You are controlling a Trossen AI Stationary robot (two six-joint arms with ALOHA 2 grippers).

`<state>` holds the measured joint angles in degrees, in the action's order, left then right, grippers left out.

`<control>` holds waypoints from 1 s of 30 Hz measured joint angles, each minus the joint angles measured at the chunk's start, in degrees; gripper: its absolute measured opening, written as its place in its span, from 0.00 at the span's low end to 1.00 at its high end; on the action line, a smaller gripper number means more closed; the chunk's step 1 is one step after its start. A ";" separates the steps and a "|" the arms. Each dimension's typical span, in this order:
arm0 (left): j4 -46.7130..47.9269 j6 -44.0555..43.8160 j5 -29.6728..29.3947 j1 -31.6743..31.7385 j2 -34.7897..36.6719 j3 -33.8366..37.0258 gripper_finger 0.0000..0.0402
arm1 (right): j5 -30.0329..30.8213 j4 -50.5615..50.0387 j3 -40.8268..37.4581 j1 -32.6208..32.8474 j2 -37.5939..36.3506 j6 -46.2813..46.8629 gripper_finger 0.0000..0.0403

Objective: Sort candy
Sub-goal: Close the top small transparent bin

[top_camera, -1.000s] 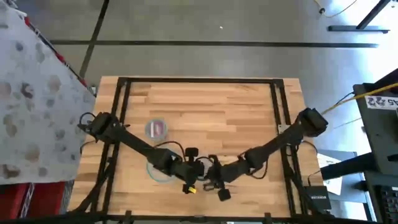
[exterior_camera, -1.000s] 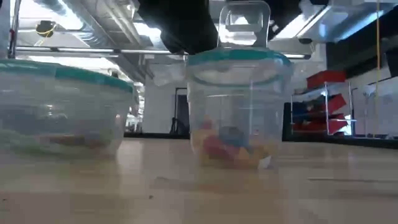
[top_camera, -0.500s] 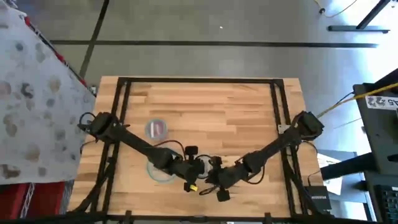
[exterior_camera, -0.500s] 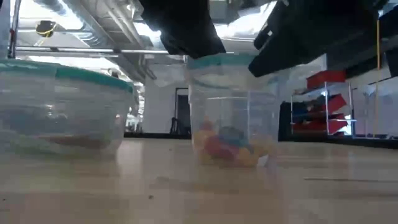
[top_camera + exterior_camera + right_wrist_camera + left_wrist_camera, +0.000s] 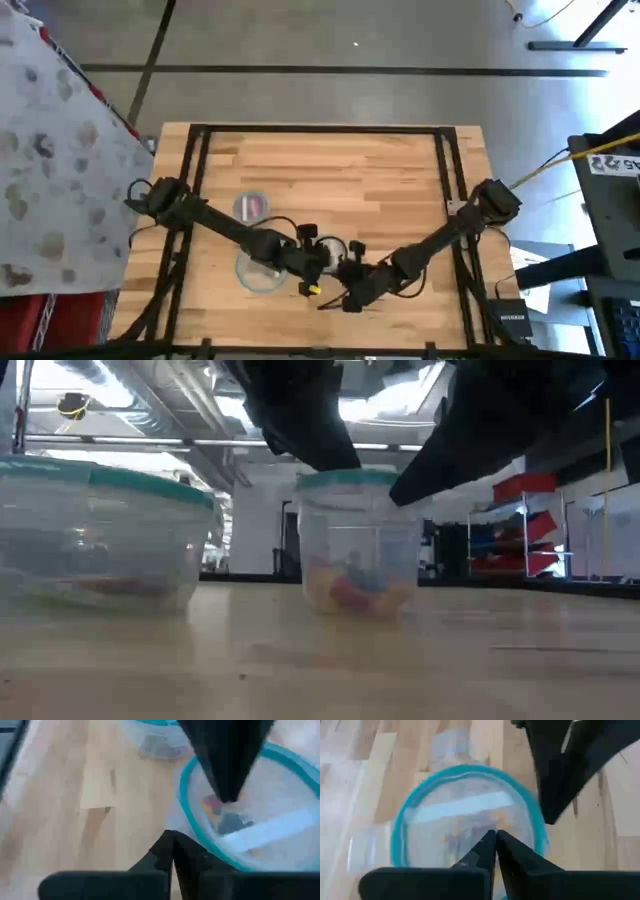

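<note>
A tall clear jar (image 5: 360, 550) with a teal-rimmed lid (image 5: 470, 810) stands on the wooden table near its front edge. The candy (image 5: 352, 590) lies piled in its bottom, reddish, yellow and blue pieces. My left gripper (image 5: 495, 836) is shut, and its tips are on the lid's top. My right gripper (image 5: 172, 839) is shut too and stands at the lid's rim (image 5: 187, 827) on the jar's right side. In the high view both grippers (image 5: 318, 262) (image 5: 345, 272) meet over the jar. My left gripper rests its shut fingertips (image 5: 343, 460) on the top of the jar's lid (image 5: 350, 476), slanting down from the table's left. The jar stands upright on the table. My right gripper has its shut fingertips (image 5: 398, 496) against the lid's rim (image 5: 408, 482) on the right side, slanting down from the table's right.
A wide clear bowl (image 5: 100, 530) with a teal rim stands left of the jar, also seen in the high view (image 5: 258, 272). A smaller round bowl (image 5: 252, 207) with something red in it sits farther back. The table (image 5: 350, 170) beyond it is bare wood.
My right gripper has come down and toward the jar from the front, turning as it came, and now sits at the lid's rim. The clear flap that stood upright on the lid no longer shows. The jar has slid a little away from the low camera.
</note>
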<state>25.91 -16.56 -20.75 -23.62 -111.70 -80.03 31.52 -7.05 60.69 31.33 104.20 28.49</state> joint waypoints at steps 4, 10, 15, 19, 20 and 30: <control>0.11 -0.27 2.42 -0.05 -0.02 -0.04 0.01 | 3.68 -2.93 -0.09 -0.37 0.00 0.82 0.00; 0.91 0.40 3.09 0.05 -0.18 0.04 0.01 | -0.69 -1.37 0.02 -0.31 -0.11 -2.67 0.00; 0.77 0.86 0.97 0.05 -0.09 0.04 0.01 | -2.18 -1.22 0.01 -0.38 -0.30 -3.26 0.00; 1.72 2.53 -1.82 -0.22 1.03 0.24 0.01 | -3.07 -1.10 -0.02 -0.26 -2.55 -4.97 0.00; 2.54 2.71 -2.24 -0.26 1.37 0.26 0.01 | -4.05 -0.89 -0.02 -0.24 -3.02 -5.57 0.00; 11.84 0.20 -7.54 -0.24 4.89 0.17 0.01 | -8.03 1.20 -0.02 -0.26 -4.09 -8.12 0.00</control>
<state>37.75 -16.36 -28.29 -23.86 -106.81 -79.85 23.49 -5.85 60.66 31.07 100.12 20.37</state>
